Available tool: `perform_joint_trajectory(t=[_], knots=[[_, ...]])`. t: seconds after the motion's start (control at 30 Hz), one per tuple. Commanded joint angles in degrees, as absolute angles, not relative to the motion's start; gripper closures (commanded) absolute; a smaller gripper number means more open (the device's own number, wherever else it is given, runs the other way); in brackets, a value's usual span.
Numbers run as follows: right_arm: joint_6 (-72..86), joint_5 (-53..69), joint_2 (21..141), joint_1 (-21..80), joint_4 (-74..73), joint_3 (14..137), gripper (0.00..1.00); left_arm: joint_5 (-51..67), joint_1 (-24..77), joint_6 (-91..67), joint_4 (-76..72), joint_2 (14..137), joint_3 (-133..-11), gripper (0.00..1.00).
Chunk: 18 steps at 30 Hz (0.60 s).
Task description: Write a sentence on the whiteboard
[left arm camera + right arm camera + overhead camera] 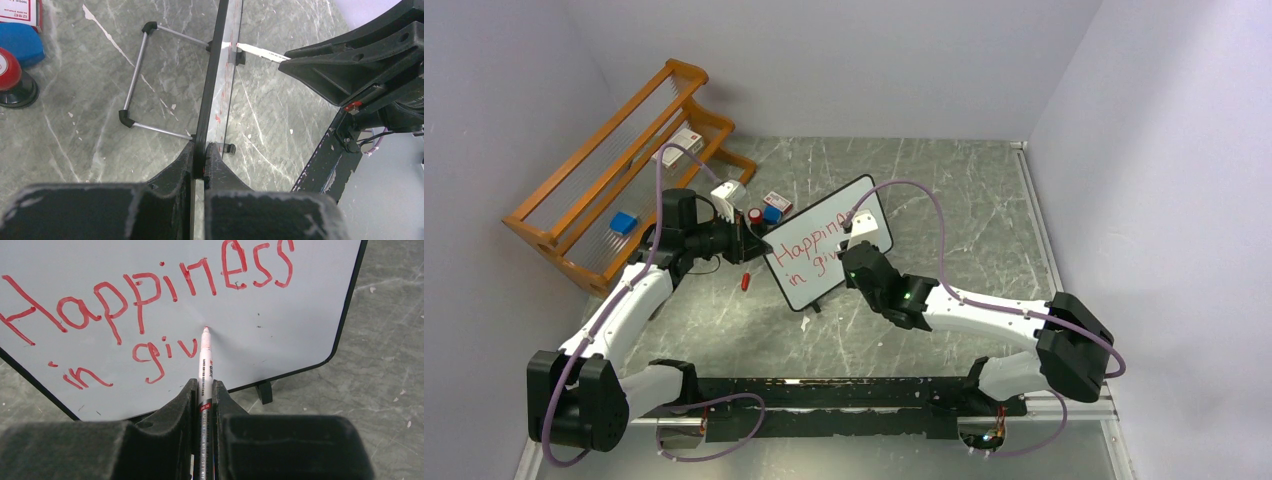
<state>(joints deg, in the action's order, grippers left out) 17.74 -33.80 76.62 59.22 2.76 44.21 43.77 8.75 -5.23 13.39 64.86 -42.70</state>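
I see the left pincer point(200, 150) clamped on the whiteboard point(819, 283) at its 9 o'clock edge, with the board standing mid-surface point(924, 190). The right pincer point(204, 387) holds a marker point(205, 365), its tip touching the board at 3 o'clock of "giv" in the sentence point(140, 310).

**Board upright mid-bench, an arm at either side**

The whiteboard point(816, 262) stands tilted at the centre of the grey marbled bench point(944, 200). The sentence point(809, 250) runs across it in two slanted red lines, and its right end is hidden behind the right arm. The left pincer point(762, 243) meets the board's left edge. The right pincer point(852, 252) is over the board's face, beside the lower line. A small red piece point(745, 281) lies on the bench just left of the board. A wooden rack point(574, 190) stands at the back left, with a blue block point(623, 222) on it.
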Motion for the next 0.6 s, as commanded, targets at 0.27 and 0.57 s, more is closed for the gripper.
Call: perform_joint_trajectory(t=[0.27,0.57], knots=[[18.04,-32.38,78.61,58.19,4.67,44.47,1.00,37.96,8.61,-1.49,18.90,66.82,-41.75,0.95],[18.35,-33.17,77.79,58.18,4.69,43.93,1.00,37.85,8.61,-1.41,18.97,66.86,-41.75,0.95]])
